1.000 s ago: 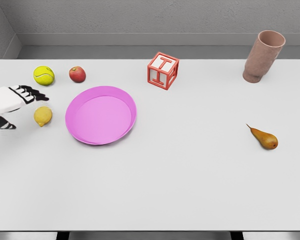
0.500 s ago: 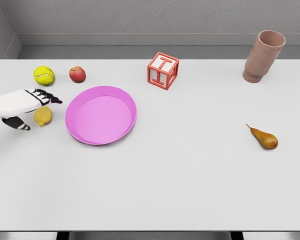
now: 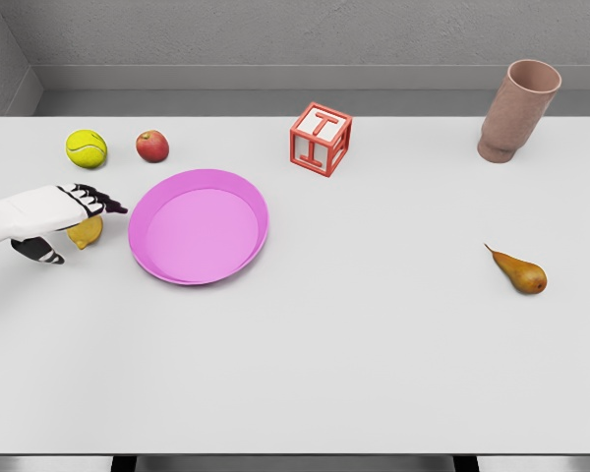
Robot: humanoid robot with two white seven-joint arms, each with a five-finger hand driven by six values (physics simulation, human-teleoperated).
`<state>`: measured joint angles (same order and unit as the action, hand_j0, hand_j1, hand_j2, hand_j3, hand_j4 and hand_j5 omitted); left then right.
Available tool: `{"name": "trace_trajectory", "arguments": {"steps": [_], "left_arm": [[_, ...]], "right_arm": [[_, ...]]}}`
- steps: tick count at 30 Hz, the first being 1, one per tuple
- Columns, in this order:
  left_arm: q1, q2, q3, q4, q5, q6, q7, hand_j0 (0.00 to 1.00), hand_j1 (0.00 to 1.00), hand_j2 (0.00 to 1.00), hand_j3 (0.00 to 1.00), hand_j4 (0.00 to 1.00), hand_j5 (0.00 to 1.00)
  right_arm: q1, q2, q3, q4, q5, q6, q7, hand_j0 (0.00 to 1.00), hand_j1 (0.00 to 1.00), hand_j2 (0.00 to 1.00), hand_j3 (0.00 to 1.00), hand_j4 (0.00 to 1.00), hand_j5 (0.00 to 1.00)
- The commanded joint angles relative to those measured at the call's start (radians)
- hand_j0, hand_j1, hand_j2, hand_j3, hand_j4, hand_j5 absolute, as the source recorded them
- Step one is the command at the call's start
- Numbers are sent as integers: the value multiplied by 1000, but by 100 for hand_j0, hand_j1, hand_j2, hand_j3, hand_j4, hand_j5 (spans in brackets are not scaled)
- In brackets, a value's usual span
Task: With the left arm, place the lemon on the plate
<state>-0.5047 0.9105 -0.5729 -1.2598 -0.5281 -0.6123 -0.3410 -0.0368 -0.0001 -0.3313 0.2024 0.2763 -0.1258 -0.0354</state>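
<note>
The yellow lemon (image 3: 87, 232) lies on the white table just left of the pink plate (image 3: 199, 225). My left hand (image 3: 76, 221) hovers over it, coming in from the left edge. Its fingers (image 3: 100, 202) stretch out above the lemon and the thumb (image 3: 37, 251) hangs below and to the left. The hand is open and covers the lemon's upper half. The plate holds nothing.
A yellow-green tennis ball (image 3: 86, 148) and a red apple (image 3: 152, 146) sit behind the lemon. A red letter cube (image 3: 321, 139) stands at the back middle, a tan cup (image 3: 516, 110) at the back right, a brown pear (image 3: 520, 272) at the right.
My left hand has slid to the right and a little down, from beside the lemon to over it. The lemon and the other objects have stayed put.
</note>
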Motion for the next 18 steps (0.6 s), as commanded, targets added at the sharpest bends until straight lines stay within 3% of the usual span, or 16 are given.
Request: {"name": "trace_trajectory", "arguments": {"steps": [1,8,18], "left_arm": [[0,1,-1,0,-10,1,0,98,98,98,98,98,98],[-6,1,-12,10,-41,1,0,86,86,86,86,86,86],[-6,1,-22,20,-61,1,0,80,80,80,80,80,80]], "right_arm": [[0,0,0,0,0,0,0,100,100,100,100,100,100],[0,0,0,0,0,0,0,100,100,100,100,100,100],[0,0,0,0,0,0,0,100,100,100,100,100,100]]}}
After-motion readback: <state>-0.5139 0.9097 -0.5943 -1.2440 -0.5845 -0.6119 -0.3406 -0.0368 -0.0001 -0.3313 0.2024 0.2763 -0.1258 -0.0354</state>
